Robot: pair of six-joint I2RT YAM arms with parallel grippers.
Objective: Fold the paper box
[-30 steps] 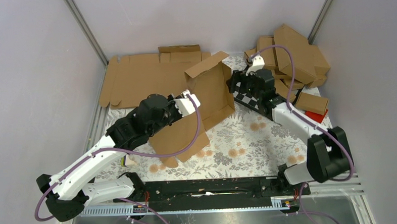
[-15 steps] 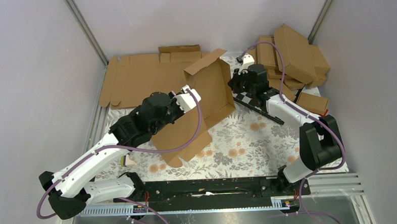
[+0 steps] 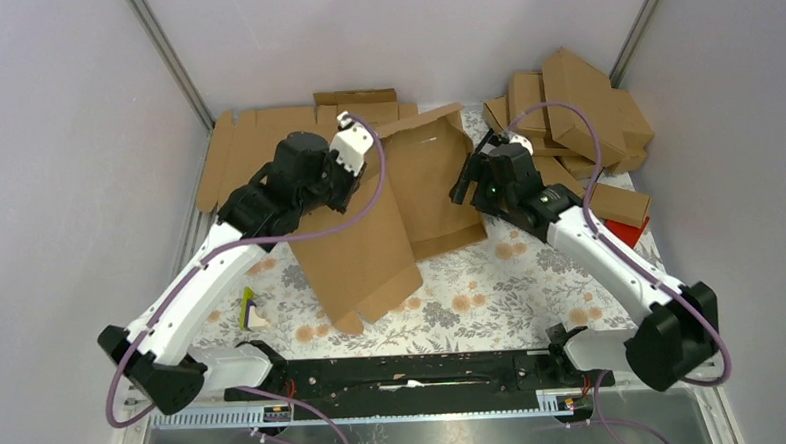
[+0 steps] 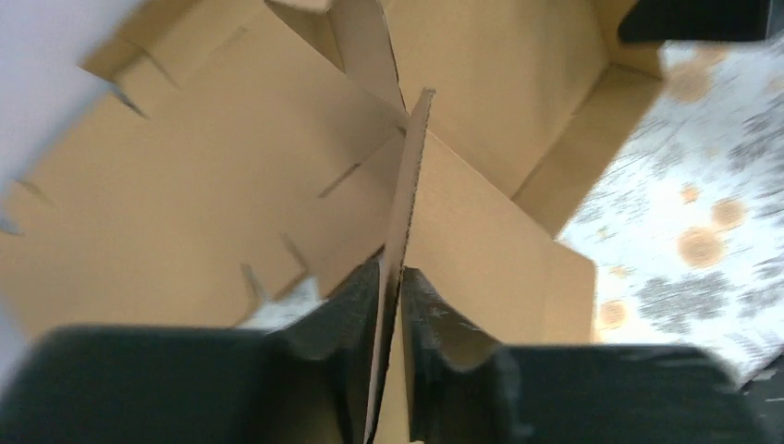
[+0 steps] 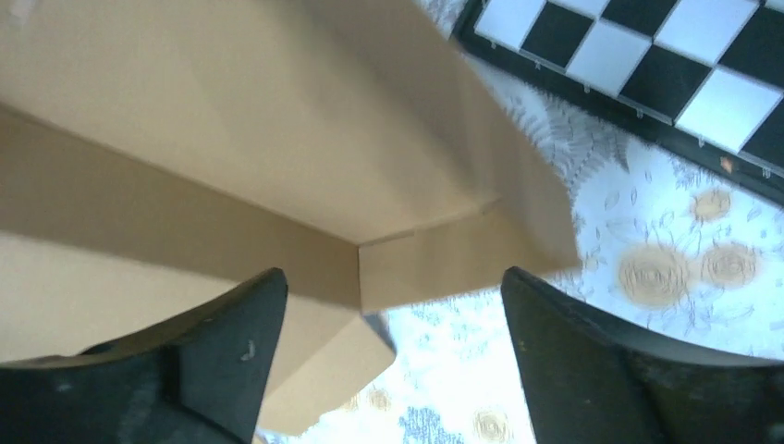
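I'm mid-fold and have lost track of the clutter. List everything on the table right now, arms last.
paper box: one, brown, table centre, half folded with walls raised
flat cardboard sheets: stack, count unclear, brown, back left
folded cardboard boxes: pile of several, brown, back right corner
checkered board: one, black and white, just right of the paper box
red item: one, red, right edge, partly under the pile
small object: one, yellow-green and white, near left, too small to identify
tablecloth: one, white floral, covering the table
left fingers: pair, black, shut on an upright panel of the paper box
right fingers: pair, black, open, facing a corner of the paper box
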